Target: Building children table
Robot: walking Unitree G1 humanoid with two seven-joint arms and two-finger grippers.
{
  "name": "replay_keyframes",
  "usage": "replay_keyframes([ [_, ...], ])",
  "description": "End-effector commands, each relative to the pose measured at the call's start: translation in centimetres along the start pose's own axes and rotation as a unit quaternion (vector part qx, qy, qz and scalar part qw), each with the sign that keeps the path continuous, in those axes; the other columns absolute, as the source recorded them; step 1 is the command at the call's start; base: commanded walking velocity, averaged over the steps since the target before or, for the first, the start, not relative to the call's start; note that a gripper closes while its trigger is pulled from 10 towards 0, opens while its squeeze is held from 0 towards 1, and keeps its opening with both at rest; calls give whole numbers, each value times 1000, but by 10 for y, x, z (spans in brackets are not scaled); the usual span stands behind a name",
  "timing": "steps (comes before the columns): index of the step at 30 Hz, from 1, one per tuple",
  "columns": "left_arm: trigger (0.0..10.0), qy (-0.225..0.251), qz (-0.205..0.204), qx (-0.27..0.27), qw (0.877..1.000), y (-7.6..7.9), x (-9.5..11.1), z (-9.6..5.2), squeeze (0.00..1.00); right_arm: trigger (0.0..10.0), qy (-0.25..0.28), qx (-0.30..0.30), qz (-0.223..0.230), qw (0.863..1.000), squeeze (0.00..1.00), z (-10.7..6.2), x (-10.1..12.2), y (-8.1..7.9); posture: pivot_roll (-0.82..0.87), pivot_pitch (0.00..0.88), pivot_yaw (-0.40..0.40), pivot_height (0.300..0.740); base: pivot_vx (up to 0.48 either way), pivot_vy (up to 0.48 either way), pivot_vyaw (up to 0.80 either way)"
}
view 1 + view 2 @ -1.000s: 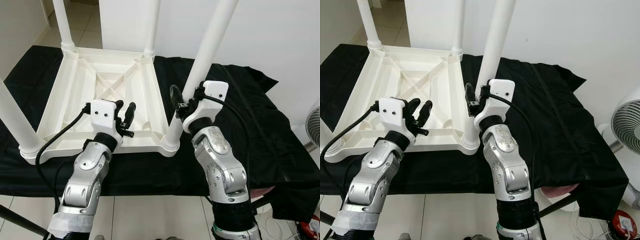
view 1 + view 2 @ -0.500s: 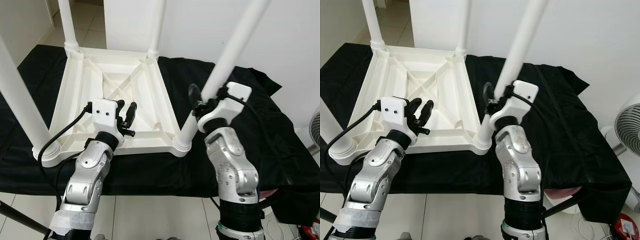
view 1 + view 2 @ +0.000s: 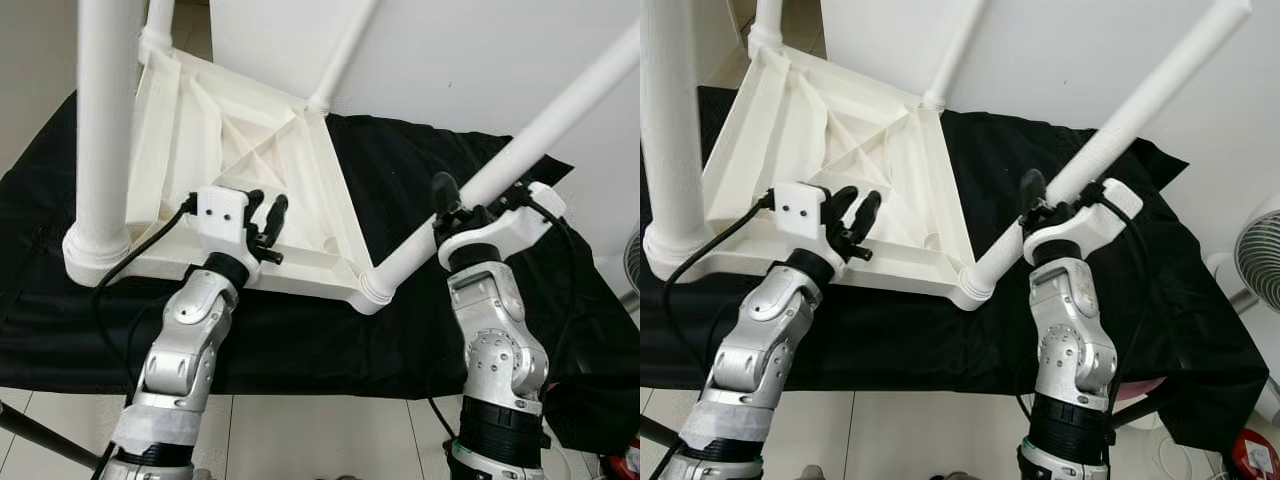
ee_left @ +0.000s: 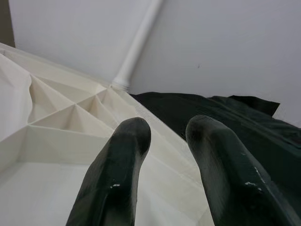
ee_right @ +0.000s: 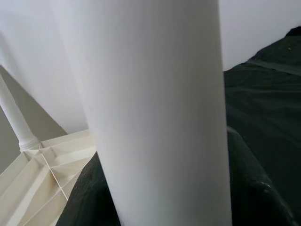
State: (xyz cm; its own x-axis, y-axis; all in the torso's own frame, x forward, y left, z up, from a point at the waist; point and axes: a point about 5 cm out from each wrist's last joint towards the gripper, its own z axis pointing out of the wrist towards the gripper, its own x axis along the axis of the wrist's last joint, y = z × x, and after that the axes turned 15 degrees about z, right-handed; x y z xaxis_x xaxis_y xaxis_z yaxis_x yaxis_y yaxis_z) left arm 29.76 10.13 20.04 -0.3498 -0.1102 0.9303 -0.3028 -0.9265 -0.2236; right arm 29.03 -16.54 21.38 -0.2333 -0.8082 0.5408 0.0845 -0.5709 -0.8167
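The white plastic children's table (image 3: 200,150) is upside down on the black cloth (image 3: 400,170) and tipped, with its ribbed underside facing right. My right gripper (image 3: 455,205) is shut on the near right leg (image 3: 540,135), which leans up to the right. In the right wrist view that leg (image 5: 155,108) sits between the dark fingers (image 5: 254,188). My left gripper (image 3: 268,215) is open at the table's front rim, and its fingers (image 4: 117,179) hang over the ribs with nothing between them. The near left leg (image 3: 105,120) rises close to the camera.
A far leg (image 3: 345,55) slants up against the white wall. A white fan (image 3: 1262,250) stands beyond the cloth's right edge. Tiled floor (image 3: 330,440) lies below the front edge of the cloth, between my arms.
The table has tipped over toward the right, its left side lifted. My right gripper moved right with the leg it holds. My left gripper stayed at about the same height.
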Motion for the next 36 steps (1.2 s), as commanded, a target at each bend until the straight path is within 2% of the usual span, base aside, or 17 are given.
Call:
replay_keyframes([
  [1, 10000, -17, -5, -10, 1000, 5, -7, -1, 0, 10000, -10, -113, 98, 989, 0, -9, -15, 39, -4, 72, -54, 740, 0, 0, 0],
  [3, 10000, -18, -9, -19, 1000, 12, -7, 0, 0, 10000, -30, -152, 168, 974, 0, -12, -23, 62, -6, 76, -47, 740, 0, 0, 0],
  [7, 10000, -14, -9, -30, 999, 20, -5, 3, 0, 10000, -64, -171, 212, 960, 0, -16, -35, 80, 0, 79, -40, 740, 0, 0, 0],
  [12, 10000, -2, -28, -59, 998, 32, 9, 10, 0, 10000, -97, -171, 195, 961, 0, -17, -45, 87, 9, 81, -37, 740, 0, 0, 0],
  [14, 10000, 37, -54, -137, 988, 54, 37, 17, 0, 10000, -118, -168, 183, 962, 0, -17, -53, 88, 27, 88, -34, 740, 0, 0, 0],
  [16, 10000, 37, -54, -137, 988, 54, 37, 17, 0, 10000, -118, -168, 183, 962, 0, -17, -53, 88, 27, 88, -34, 740, 0, 0, 0],
  [18, 10000, 53, -56, -219, 973, 78, 50, 16, 0, 10000, -138, -157, 182, 961, 0, -14, -61, 84, 40, 97, -29, 740, 0, 0, 0],
  [19, 10000, 53, -56, -219, 973, 78, 50, 16, 0, 10000, -138, -157, 182, 961, 0, -14, -61, 84, 40, 97, -29, 740, 0, 0, 0],
  [21, 10000, 32, -36, -301, 953, 100, 46, 11, 0, 10000, -162, -142, 188, 958, 0, -12, -70, 80, 46, 105, -25, 740, 0, 0, 0],
  [22, 10000, 32, -36, -301, 953, 100, 46, 11, 0, 10000, -162, -142, 188, 958, 0, -12, -70, 80, 46, 105, -25, 740, 0, 0, 0],
  [23, 10000, 20, -56, -335, 940, 108, 44, 8, 0, 10000, -174, -142, 187, 956, 0, -11, -74, 80, 54, 114, -19, 740, 0, 0, 0],
  [24, 10000, 20, -56, -335, 940, 108, 44, 8, 0, 10000, -174, -142, 187, 956, 0, -11, -74, 80, 54, 114, -19, 740, 0, 0, 0],
  [26, 10000, 15, -65, -400, 914, 120, 44, 1, 0, 10000, -186, -140, 197, 952, 0, -10, -80, 80, 62, 122, -18, 740, 0, 0, 0],
  [27, 10000, 15, -65, -400, 914, 120, 44, 1, 0, 10000, -186, -140, 197, 952, 0, -10, -80, 80, 62, 122, -18, 740, 0, 0, 0],
  [28, 10000, 11, -65, -422, 904, 123, 42, -4, 0, 10000, -189, -143, 208, 949, 0, -10, -83, 81, 60, 126, -13, 740, 0, 0, 0],
  [31, 10000, -1, -49, -447, 893, 120, 34, -14, 0, 10000, -191, -143, 229, 944, 0, -10, -87, 85, 65, 132, -14, 740, 0, 0, 0],
  [36, 10000, -32, -24, -438, 898, 103, 23, -24, 0, 10000, -186, -142, 271, 934, 0, -13, -91, 93, 80, 141, -14, 740, 0, 0, 0],
])
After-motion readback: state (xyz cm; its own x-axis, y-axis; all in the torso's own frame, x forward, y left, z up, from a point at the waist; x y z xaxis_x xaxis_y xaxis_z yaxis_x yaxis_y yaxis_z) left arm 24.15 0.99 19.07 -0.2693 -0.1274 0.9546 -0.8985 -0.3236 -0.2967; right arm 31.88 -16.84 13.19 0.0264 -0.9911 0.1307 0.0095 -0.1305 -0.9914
